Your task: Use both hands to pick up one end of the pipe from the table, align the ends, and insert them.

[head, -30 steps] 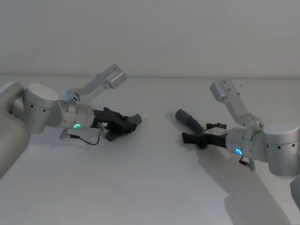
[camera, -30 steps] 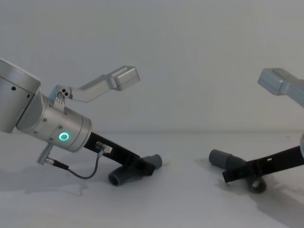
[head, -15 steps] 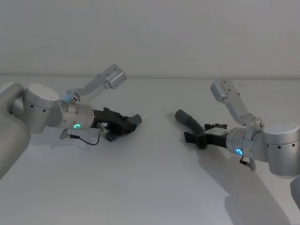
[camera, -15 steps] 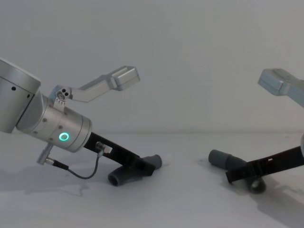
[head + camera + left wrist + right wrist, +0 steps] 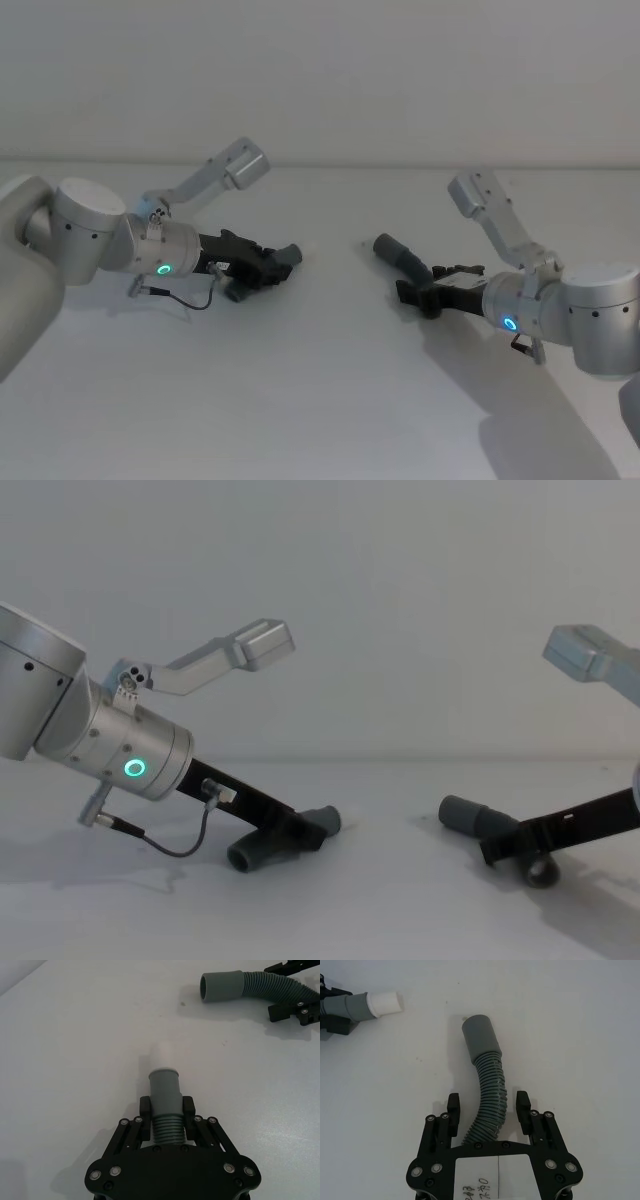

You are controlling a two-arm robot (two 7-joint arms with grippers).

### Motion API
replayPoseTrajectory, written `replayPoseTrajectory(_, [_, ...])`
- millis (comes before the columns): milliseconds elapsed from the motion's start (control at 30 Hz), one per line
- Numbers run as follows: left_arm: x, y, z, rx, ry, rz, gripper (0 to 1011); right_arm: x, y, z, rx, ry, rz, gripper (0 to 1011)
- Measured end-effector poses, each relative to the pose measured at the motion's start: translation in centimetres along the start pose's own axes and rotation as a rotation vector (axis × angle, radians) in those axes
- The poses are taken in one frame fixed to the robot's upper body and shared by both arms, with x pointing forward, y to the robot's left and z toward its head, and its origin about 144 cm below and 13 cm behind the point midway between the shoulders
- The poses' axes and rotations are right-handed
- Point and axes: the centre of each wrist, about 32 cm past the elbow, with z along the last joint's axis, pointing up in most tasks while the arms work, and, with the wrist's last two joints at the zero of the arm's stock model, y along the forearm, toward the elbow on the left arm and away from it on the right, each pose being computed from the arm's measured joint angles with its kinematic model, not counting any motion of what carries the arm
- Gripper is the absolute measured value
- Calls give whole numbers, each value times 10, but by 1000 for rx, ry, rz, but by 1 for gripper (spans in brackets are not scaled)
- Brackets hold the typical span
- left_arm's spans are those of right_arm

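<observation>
Pipe [image 5: 166,1130]: ribbed grey, smooth cuff [image 5: 164,1091], whitish tip [image 5: 162,1055].

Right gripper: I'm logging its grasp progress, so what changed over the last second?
The right gripper stayed in place and partly closed its jaws around the right hose piece, fingers open astride its ribs, nothing taken hold of. The left gripper stayed shut on the left hose piece; neither piece moved.

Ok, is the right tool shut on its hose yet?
Open. The right tool straddles the hose; its fingers stand clear on both sides.
</observation>
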Motion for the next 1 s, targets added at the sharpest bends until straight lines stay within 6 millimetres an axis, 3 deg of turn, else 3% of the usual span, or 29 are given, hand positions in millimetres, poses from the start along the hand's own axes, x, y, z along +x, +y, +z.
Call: replayPoseTrajectory(1000, [0,0,0,0,0,0,366,0,0,0,-3,0,2,462])
